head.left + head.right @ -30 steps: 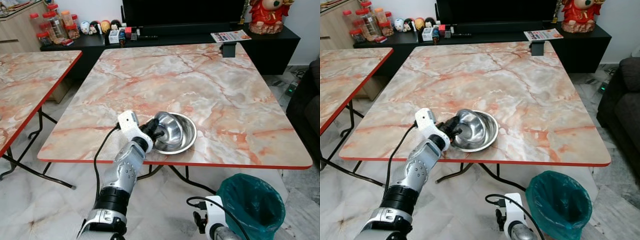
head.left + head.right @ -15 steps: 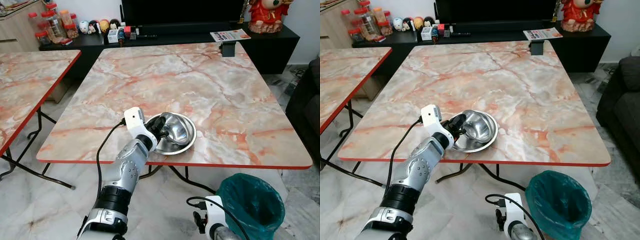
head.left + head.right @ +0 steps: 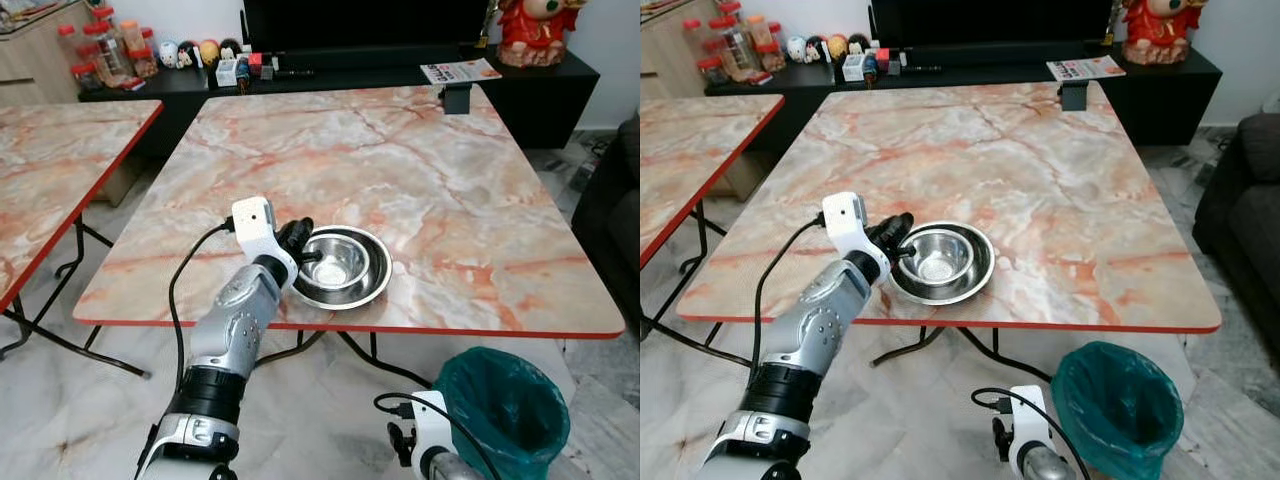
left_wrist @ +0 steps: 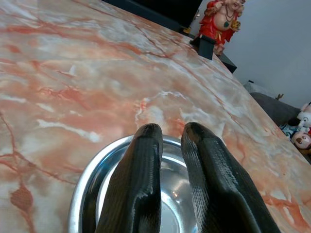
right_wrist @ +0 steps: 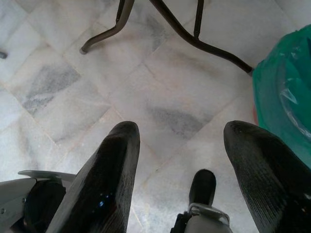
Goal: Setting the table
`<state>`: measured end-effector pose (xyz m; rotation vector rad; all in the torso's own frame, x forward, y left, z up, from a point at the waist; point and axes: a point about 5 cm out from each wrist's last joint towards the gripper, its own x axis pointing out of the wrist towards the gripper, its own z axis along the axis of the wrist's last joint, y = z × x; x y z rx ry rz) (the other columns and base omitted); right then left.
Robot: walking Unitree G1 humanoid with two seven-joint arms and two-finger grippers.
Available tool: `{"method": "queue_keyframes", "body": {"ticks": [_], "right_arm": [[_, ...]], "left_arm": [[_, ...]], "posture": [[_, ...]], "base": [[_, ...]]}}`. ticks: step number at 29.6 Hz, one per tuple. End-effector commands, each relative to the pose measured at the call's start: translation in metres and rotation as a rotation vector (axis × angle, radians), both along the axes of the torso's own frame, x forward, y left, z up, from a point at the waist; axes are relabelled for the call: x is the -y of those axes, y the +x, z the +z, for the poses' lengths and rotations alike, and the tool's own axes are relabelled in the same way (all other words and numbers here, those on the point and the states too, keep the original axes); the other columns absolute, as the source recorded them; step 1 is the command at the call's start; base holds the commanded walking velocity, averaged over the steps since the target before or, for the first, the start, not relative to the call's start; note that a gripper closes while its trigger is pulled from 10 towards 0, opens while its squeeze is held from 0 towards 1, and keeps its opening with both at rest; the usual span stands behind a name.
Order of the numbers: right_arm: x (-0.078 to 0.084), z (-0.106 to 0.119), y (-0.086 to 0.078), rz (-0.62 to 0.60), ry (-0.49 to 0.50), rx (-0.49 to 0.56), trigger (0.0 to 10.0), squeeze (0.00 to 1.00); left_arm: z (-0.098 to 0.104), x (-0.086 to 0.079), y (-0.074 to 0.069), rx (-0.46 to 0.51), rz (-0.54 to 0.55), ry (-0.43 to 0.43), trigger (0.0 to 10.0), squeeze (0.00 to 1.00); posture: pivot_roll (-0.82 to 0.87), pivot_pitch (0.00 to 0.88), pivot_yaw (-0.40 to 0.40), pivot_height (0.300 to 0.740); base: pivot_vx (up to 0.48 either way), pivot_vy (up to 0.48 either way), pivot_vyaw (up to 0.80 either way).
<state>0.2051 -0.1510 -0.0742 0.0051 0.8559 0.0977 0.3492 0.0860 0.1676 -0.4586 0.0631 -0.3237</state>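
Note:
A shiny steel bowl point(image 3: 345, 265) lies flat and upright inside a larger one on the marble table point(image 3: 420, 170), close to the red front edge. My left gripper point(image 3: 300, 245) reaches over the bowl's left rim. In the left wrist view its two black fingers point(image 4: 141, 184) lie almost together above the bowl's inside point(image 4: 92, 184), and only a thin gap shows between them, with nothing in it. My right gripper point(image 5: 182, 131) hangs low beside the table with its fingers wide apart over the floor tiles.
A green-lined bin point(image 3: 505, 410) stands on the floor at the front right, under the table's corner. A second marble table point(image 3: 50, 170) stands to the left. A small black stand point(image 3: 457, 98) sits at the table's far edge, before a dark sideboard point(image 3: 540, 75).
The bowl was tilted up on its edge in my left gripper; now it lies flat inside a larger steel bowl. The left wrist has drawn back a little to the left.

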Motion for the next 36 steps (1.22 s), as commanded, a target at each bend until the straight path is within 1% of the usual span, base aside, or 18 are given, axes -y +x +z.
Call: {"method": "queue_keyframes", "body": {"ticks": [1, 3, 4, 5, 7, 10, 14, 15, 16, 17, 18, 20, 23, 25, 27, 33, 35, 36], "right_arm": [[-0.002, 0.0, 0.0, 0.003, 0.004, -0.004, 10.0, 0.0], [-0.002, 0.0, 0.001, 0.002, 0.004, -0.001, 10.0, 0.0], [-0.002, 0.0, 0.001, 0.001, 0.004, -0.001, 10.0, 0.0], [-0.002, 0.0, 0.001, 0.001, 0.004, -0.001, 10.0, 0.0], [-0.002, 0.0, 0.001, -0.003, 0.005, 0.0, 10.0, 0.0], [-0.001, 0.0, 0.001, -0.008, 0.006, 0.0, 10.0, 0.0], [-0.001, 0.0, 0.001, -0.008, 0.006, 0.0, 10.0, 0.0], [-0.001, 0.0, 0.001, -0.011, 0.008, 0.003, 10.0, 0.0], [-0.001, 0.0, 0.001, -0.011, 0.008, 0.003, 10.0, 0.0], [-0.001, 0.001, 0.001, -0.017, 0.011, 0.01, 10.0, 0.0], [-0.001, 0.001, 0.001, -0.017, 0.011, 0.01, 10.0, 0.0], [-0.001, 0.002, 0.002, -0.022, 0.016, 0.022, 10.0, 0.0], [-0.001, 0.002, 0.003, -0.023, 0.016, 0.024, 10.0, 0.0], [-0.002, 0.002, 0.002, -0.021, 0.015, 0.024, 10.0, 0.0], [-0.001, 0.003, 0.004, -0.03, 0.018, 0.032, 10.0, 0.0], [0.005, 0.005, 0.006, 0.008, -0.002, 0.046, 10.0, 0.0], [0.008, 0.005, 0.007, 0.003, -0.006, 0.047, 10.0, 0.0], [0.008, 0.005, 0.007, 0.003, -0.006, 0.047, 10.0, 0.0]], "left_arm": [[0.011, 0.002, 0.001, 0.038, -0.008, 0.016, 10.0, 0.0], [0.012, 0.0, -0.001, 0.084, -0.008, 0.032, 10.0, 0.0], [0.008, -0.004, -0.002, 0.1, 0.01, 0.086, 10.0, 0.0], [0.008, -0.004, -0.002, 0.1, 0.01, 0.086, 10.0, 0.0], [-0.002, -0.015, -0.005, 0.13, 0.054, 0.183, 10.0, 0.0], [-0.012, -0.035, -0.008, 0.16, 0.138, 0.266, 10.0, 0.0], [-0.012, -0.035, -0.008, 0.16, 0.138, 0.266, 10.0, 0.0], [-0.023, -0.057, -0.011, 0.157, 0.235, 0.323, 10.0, 0.0], [-0.023, -0.057, -0.011, 0.157, 0.235, 0.323, 10.0, 0.0], [-0.032, -0.079, -0.015, 0.145, 0.325, 0.356, 10.0, 0.0], [-0.032, -0.079, -0.015, 0.145, 0.325, 0.356, 10.0, 0.0], [-0.046, -0.109, -0.024, 0.134, 0.432, 0.465, 10.0, 0.0], [-0.05, -0.114, -0.026, 0.132, 0.445, 0.508, 10.0, 0.0], [-0.068, -0.123, -0.032, 0.073, 0.462, 0.523, 10.0, 0.0], [-0.087, -0.126, -0.038, 0.001, 0.464, 0.503, 10.0, 0.0], [-0.121, -0.102, -0.049, -0.064, 0.413, 0.494, 10.0, 0.0], [-0.134, -0.095, -0.054, -0.112, 0.388, 0.487, 10.0, 0.0], [-0.134, -0.095, -0.054, -0.112, 0.388, 0.487, 10.0, 0.0]], "posture": [[0.0, 0.02, 0.073, 0.74], [0.0, 0.02, 0.073, 0.74], [-0.01, 0.019, 0.075, 0.74], [-0.01, 0.019, 0.075, 0.74], [-0.01, 0.02, 0.077, 0.74], [-0.01, 0.019, 0.08, 0.74], [-0.01, 0.019, 0.08, 0.74], [-0.01, 0.015, 0.083, 0.74], [-0.01, 0.015, 0.083, 0.74], [-0.01, 0.014, 0.084, 0.74], [-0.01, 0.014, 0.084, 0.74], [-0.01, 0.009, 0.086, 0.74], [-0.01, 0.009, 0.086, 0.74], [-0.02, 0.0, 0.089, 0.74], [-0.04, 0.0, 0.088, 0.74], [-0.06, 0.0, 0.045, 0.74], [-0.05, 0.0, 0.041, 0.74], [-0.05, 0.0, 0.041, 0.74]], "base": [[0.0, 0.0, 0.0], [0.0, 0.0, 0.0], [0.0, 0.0, 0.0], [0.0, 0.0, 0.0], [0.0, 0.0, 0.0], [0.0, 0.0, 0.0], [0.0, 0.0, 0.0], [0.0, 0.0, 0.0], [0.0, 0.0, 0.0], [0.0, 0.0, 0.0], [0.0, 0.0, 0.0], [0.0, 0.0, 0.0], [0.0, 0.0, 0.0], [0.0, 0.0, 0.0], [0.0, 0.0, 0.0], [0.0, 0.0, 0.0], [0.0, 0.0, 0.0], [0.0, 0.0, 0.0]]}}
